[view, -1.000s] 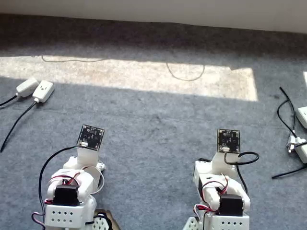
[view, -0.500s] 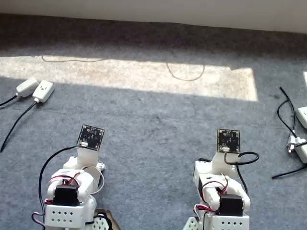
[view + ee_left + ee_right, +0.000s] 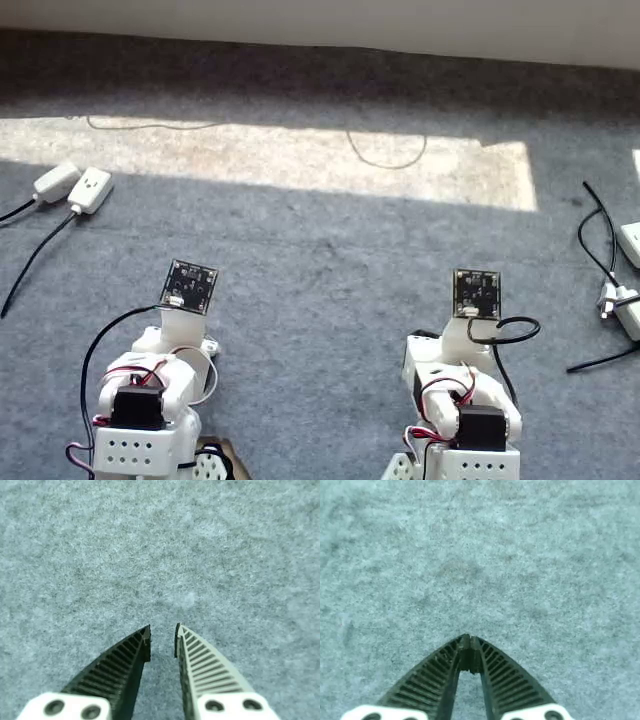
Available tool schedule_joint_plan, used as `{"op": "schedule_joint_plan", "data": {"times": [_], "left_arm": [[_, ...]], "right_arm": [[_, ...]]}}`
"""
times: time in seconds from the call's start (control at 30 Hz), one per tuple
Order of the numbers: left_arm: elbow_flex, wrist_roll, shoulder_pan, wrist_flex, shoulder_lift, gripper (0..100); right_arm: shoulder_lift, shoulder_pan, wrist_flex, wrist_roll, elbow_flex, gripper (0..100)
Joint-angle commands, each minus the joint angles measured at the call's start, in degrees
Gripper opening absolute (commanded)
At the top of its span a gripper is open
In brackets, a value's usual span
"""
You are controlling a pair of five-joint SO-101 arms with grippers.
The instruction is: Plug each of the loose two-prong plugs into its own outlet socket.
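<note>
In the high view a white outlet socket (image 3: 92, 189) lies at the far left of the grey carpet, with a white plug (image 3: 55, 181) just beside it, both on black cords. At the right edge a small white plug (image 3: 608, 298) on a black cord lies next to another white outlet block (image 3: 631, 318). Both arms sit folded at the near edge, far from these. My left gripper (image 3: 162, 632) hangs over bare carpet, open by a narrow gap and holding nothing. My right gripper (image 3: 466, 645) is shut with its tips touching, also over bare carpet.
A sunlit strip (image 3: 260, 155) crosses the carpet at the back, with a thin cable (image 3: 385, 158) looping over it. A pale wall (image 3: 320, 18) closes the far side. Another white block (image 3: 632, 240) lies at the right edge. Black cords trail near both outlets.
</note>
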Motion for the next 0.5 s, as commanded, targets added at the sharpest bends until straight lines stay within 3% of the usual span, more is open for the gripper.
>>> {"op": "schedule_joint_plan", "data": {"times": [0.0,0.2,0.47], "left_arm": [[0.7,0.1,-0.6,0.3,-0.4,10],[0.7,0.1,-0.6,0.3,-0.4,10],[0.7,0.1,-0.5,0.3,-0.4,10]], "right_arm": [[-0.4,-1.6,0.0,-0.4,7.8,0.9],[-0.4,-12.4,0.0,-0.4,7.8,0.9],[-0.4,-13.6,0.0,-0.5,7.8,0.9]]}}
